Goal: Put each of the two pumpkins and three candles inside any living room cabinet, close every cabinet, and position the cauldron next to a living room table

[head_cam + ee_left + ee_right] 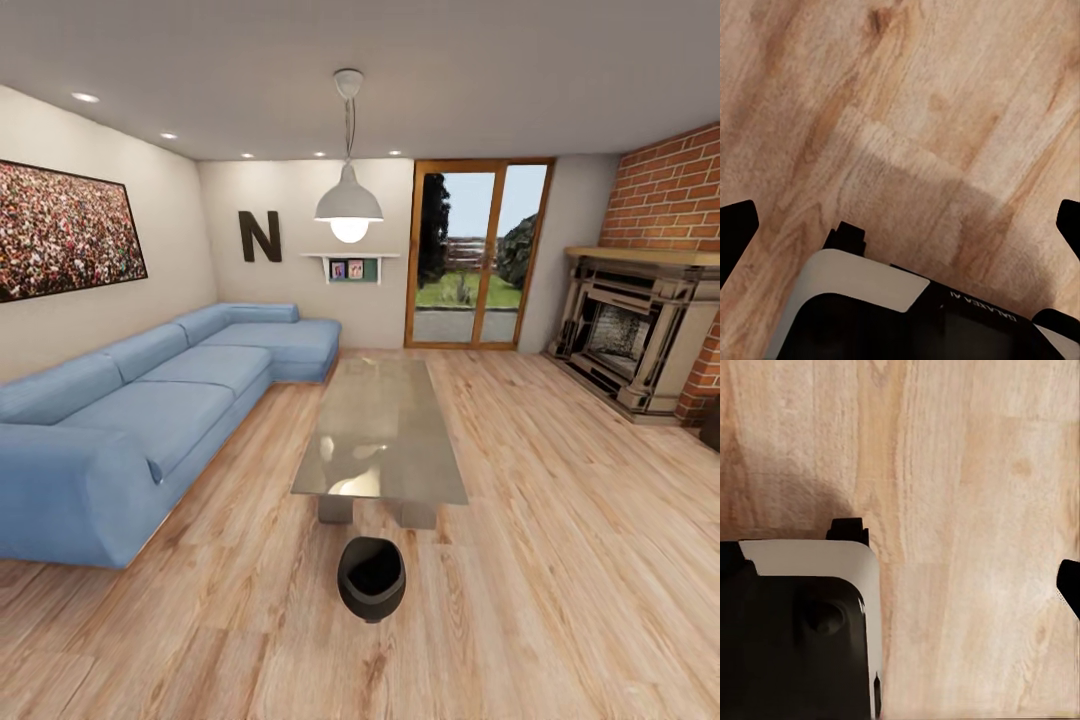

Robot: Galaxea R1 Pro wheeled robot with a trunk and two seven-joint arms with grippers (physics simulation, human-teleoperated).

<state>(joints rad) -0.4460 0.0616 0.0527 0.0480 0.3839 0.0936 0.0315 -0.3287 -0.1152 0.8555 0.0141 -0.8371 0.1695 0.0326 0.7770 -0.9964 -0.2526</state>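
Cauldron (371, 578) upright on the wood floor (560, 560) — just beside the table's (383, 425) near end.
Left gripper (900, 225) fingertips spread wide over floorboards; right gripper (1069, 585) — also open wide.

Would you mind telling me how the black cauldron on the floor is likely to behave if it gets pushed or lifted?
The cauldron has a bulging round belly, so a push would probably rock or roll it rather than slide it over the wooden floor. Its matte surface doesn't look slippery, but gripping the wide mouth's rim seems safer. It looks rigid and not fragile.
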